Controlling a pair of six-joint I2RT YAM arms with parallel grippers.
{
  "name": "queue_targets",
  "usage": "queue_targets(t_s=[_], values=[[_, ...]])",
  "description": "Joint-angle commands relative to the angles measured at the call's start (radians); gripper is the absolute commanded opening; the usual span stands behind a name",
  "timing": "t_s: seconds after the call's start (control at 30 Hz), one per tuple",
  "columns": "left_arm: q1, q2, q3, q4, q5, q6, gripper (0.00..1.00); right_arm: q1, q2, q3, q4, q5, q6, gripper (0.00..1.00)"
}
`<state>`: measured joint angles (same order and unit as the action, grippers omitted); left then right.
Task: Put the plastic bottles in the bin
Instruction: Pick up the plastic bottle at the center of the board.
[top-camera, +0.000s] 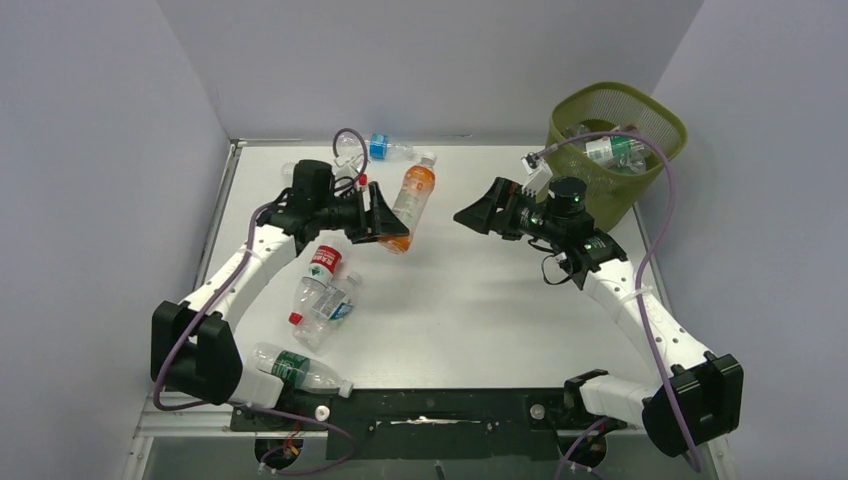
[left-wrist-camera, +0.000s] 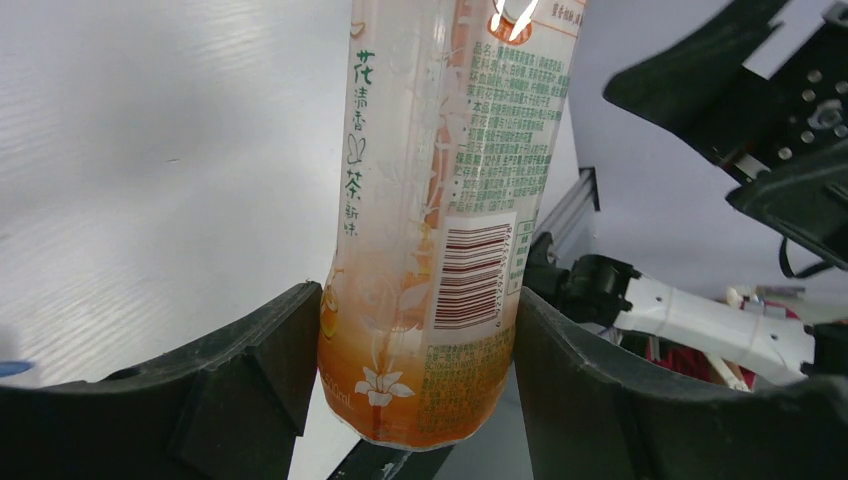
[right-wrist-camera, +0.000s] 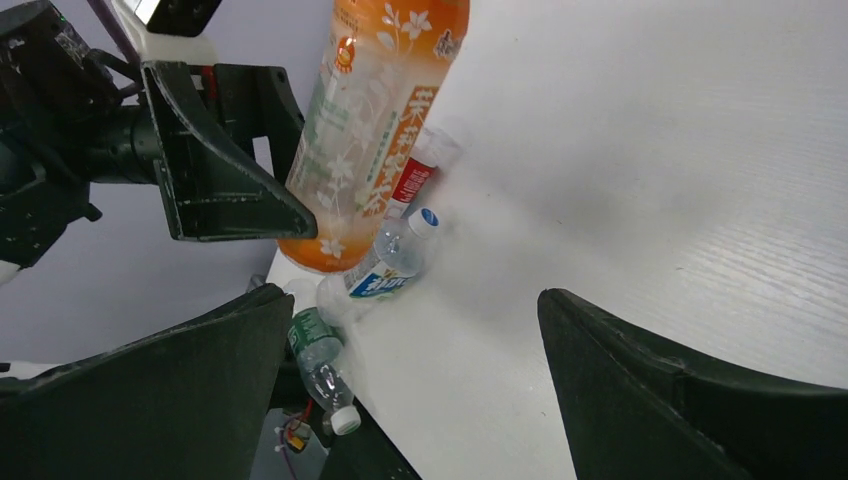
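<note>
White laminate table (top-camera: 470, 310), matt and faintly grained, fills the floor of a booth; pale grey walls (top-camera: 100, 150) rise close along its left, far and right edges; a black rail (top-camera: 440, 408) runs along the near edge between the two arm bases.

The bin (top-camera: 672, 125) stands at the far right corner, tight between the table's edge and the right wall; a green-labelled bottle (top-camera: 615, 152) lies inside it.

The left gripper (top-camera: 395, 228) pinches the orange bottle (top-camera: 412, 200) near its base, a finger pressed on each side; in the top view the bottle leans up and away, its white cap toward the far edge.

The right gripper (top-camera: 478, 217) is just beside the bin's near-left side and faces the orange bottle, apart from it; its fingers (right-wrist-camera: 640, 390) are spread wide with nothing between them.

Other plastic bottles lie on the left half: a blue-labelled one (top-camera: 385, 148) near the far edge; a red-labelled one (top-camera: 318, 272) and another clear one (top-camera: 335, 310) lying together under the left arm; one with a green label (top-camera: 295, 368) beside the left base.

Bare surface spans the centre and the near right; that is the widest open stretch, bounded by the right arm and the rail.
</note>
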<state>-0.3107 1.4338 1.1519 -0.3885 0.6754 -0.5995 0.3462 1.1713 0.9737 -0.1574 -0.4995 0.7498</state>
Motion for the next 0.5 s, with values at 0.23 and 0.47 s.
queue_targets(t_s=[0.23, 0.47], values=[[-0.130, -0.051, 0.002, 0.217, 0.176, -0.054, 0.62, -0.061, 0.030, 0.059, 0.163, -0.096, 0.081, 0.99], [-0.230, -0.026, 0.009, 0.240, 0.160, -0.060, 0.62, -0.066, 0.047, 0.059, 0.238, -0.132, 0.127, 0.99]])
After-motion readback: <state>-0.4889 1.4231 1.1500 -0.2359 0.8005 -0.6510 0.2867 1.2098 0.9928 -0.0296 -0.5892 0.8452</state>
